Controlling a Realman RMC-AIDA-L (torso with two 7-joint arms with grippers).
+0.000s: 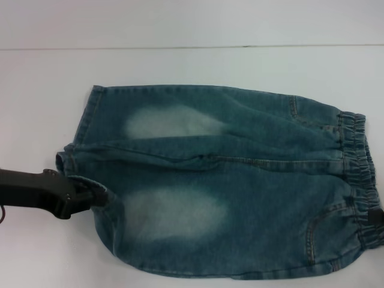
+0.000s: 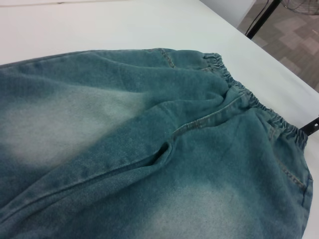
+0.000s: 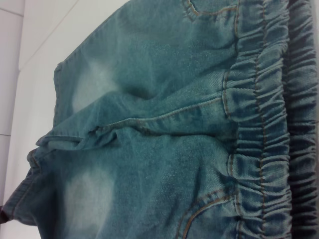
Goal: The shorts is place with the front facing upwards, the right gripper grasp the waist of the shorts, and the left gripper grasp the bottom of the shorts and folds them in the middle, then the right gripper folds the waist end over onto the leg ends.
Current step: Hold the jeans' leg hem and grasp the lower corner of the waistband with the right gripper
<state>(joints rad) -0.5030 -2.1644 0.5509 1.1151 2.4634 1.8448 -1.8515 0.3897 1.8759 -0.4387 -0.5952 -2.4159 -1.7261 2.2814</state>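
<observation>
The denim shorts point(image 1: 228, 180) lie flat on the white table, front up. Their puckered waist point(image 1: 360, 174) is at the right and the leg hems point(image 1: 90, 120) at the left. My left gripper point(image 1: 96, 196) reaches in from the left edge. It is shut on the bottom of the near leg point(image 1: 81, 180), whose hem is lifted and curls over the fingertips. Of my right gripper only a black tip point(image 1: 377, 216) shows, at the near end of the waist. That tip shows against the waistband point(image 2: 279, 124) as a black bar point(image 2: 310, 126). The right wrist view shows the waistband point(image 3: 264, 124) close up down its right side.
The white table point(image 1: 192, 66) runs around the shorts, with its back edge as a line across the far side. In the left wrist view the table's right edge drops to a tiled floor point(image 2: 294, 45), where a black stand leg is seen.
</observation>
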